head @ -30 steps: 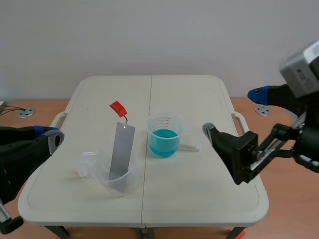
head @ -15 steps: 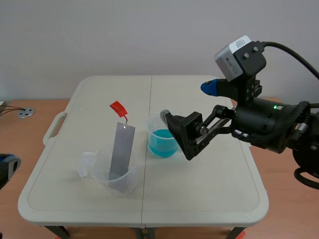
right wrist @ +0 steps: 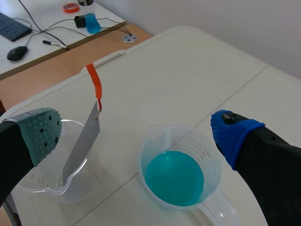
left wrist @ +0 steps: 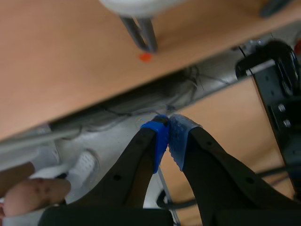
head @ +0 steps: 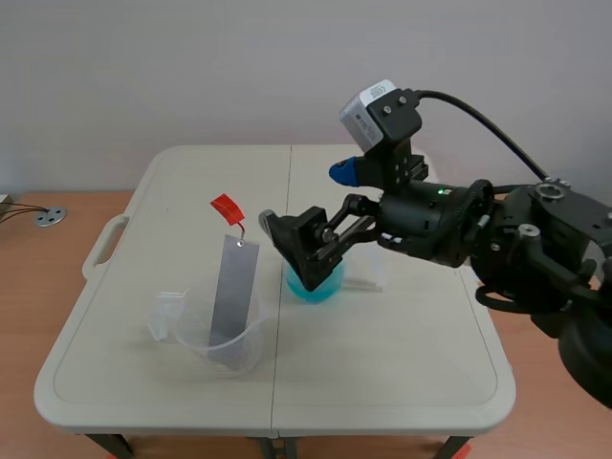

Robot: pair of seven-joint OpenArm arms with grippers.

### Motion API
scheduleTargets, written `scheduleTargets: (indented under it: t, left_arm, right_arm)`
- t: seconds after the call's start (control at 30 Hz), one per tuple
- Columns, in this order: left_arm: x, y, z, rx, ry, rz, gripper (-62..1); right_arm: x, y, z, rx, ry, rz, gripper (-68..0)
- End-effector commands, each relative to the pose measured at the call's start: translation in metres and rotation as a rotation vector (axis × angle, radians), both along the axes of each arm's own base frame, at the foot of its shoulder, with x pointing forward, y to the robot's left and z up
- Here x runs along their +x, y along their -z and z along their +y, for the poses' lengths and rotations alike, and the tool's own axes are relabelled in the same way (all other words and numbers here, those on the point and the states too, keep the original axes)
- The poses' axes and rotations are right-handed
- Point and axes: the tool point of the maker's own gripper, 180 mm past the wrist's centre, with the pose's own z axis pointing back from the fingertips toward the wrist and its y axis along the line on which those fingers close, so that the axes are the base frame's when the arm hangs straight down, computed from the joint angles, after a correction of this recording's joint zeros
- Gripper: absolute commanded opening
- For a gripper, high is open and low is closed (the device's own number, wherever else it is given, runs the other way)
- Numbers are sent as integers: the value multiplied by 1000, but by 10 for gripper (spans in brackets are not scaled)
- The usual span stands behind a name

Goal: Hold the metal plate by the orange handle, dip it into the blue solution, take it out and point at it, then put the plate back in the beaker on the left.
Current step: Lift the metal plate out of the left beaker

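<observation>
**A:** Where does the metal plate (head: 234, 292) stand?

**B:** Its lower end sits in the clear beaker (head: 225, 342) on the left of the tabletop (head: 382, 373). It leans on the rim with its long axis running steeply upward. The orange handle (head: 227, 207) is at the top, free in the air.

**A:** Which pincer is nearer?

**B:** The right pincer (right wrist: 135, 134). It is spread wide, pinches nothing, and hovers over the second beaker (right wrist: 188, 136). From there the handle lies ahead and off toward its grey-green padded finger (right wrist: 40, 134). The left pincer (left wrist: 164, 136) is pressed together with its blue pads meeting. It hangs off the tabletop, looking at the floor (left wrist: 70, 56).

**A:** So the coming move?

**B:** I'd judge the right arm must carry across toward the handle and close on that thin strip, matching its tilt. The risk is brushing the second beaker on the way.

**A:** And the contents?

**B:** The clear beaker holds only the plate, with no liquid that I can make out. The second beaker is partly filled with blue solution (right wrist: 174, 178) and has nothing else in it.
</observation>
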Motion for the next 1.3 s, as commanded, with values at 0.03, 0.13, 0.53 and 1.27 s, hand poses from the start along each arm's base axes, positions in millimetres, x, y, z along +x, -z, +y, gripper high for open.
scheduleTargets:
  t: [0.03, 0.13, 0.53, 1.27]
  left_arm:
    - [-13, 7, -15, -48, 19, 35, -577]
    - [-34, 20, -25, -79, 27, 94, -577]
    - [-108, 53, -45, -128, 46, 295, -577]
    - [-120, 57, -43, -123, 38, 328, -577]
  right_arm:
    - [8, -11, 10, 22, -15, -25, -12]
    - [13, -8, 19, 26, -35, -12, -12]
    - [13, -7, 59, 56, -140, 24, -12]
    - [-14, 2, 100, 103, -246, 153, -12]
